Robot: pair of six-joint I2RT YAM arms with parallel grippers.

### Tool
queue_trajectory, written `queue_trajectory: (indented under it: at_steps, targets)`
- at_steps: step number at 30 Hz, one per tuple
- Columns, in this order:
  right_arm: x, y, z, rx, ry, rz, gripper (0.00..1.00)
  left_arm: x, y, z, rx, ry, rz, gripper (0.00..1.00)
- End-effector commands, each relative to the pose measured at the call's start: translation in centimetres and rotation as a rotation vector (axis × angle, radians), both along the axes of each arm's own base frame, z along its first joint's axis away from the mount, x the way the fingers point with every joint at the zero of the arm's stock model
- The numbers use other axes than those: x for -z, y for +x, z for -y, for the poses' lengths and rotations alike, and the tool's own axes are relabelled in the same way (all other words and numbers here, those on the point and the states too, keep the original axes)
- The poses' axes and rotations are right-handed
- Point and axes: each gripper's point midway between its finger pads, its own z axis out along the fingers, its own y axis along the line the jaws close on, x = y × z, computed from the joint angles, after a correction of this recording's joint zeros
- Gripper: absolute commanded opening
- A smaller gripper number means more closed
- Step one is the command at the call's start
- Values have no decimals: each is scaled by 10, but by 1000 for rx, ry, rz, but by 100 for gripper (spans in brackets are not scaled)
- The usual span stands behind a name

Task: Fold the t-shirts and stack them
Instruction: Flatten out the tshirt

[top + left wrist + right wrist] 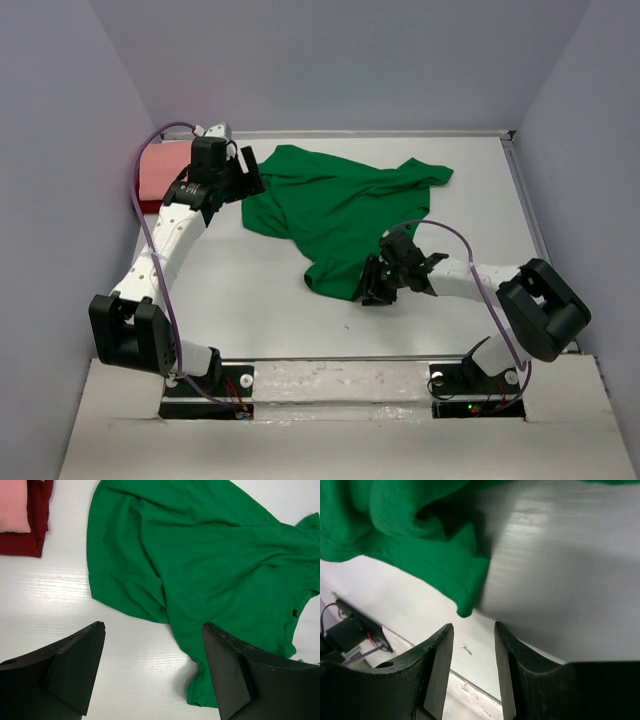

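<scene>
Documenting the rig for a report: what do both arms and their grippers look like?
The left arm and right arm have white links and blocky black joints, each trailed by a looping purple cable. The left gripper and right gripper have matte black wedge-shaped fingers.

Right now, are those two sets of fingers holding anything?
Left gripper: open wide, empty.
Right gripper: narrowly open, empty, beside the green fabric t-shirt.

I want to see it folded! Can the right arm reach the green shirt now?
Probably yes. The right gripper sits right beside the near corner of the green shirt, its jaws slightly apart and empty, and nothing lies between the two.
</scene>
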Motion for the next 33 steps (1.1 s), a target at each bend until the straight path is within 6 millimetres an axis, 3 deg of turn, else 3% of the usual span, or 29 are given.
queue_trajectory:
  at_steps: [1, 7, 11, 17, 22, 28, 33]
  targets:
    - [3, 10, -13, -8, 31, 13, 45, -5, 0, -2, -10, 1, 21, 90]
    - [6, 23, -31, -49, 63, 9, 45, 3, 1, -4, -17, 9, 5, 91]
    - [2, 31, -40, -47, 83, 14, 44, -2, 1, -4, -15, 8, 17, 90]
    - [2, 30, -39, -31, 65, 21, 41, -9, -1, -8, -19, 16, 33, 91]
    - [6, 30, -28, 11, 23, 24, 40, -7, -3, -5, -8, 7, 28, 90]
    - [15, 36, -4, 53, -145, 30, 43, -14, -4, -6, -2, 9, 47, 91]
    - [8, 33, 6, 107, -168, 24, 43, -18, -3, -6, 0, 7, 53, 91]
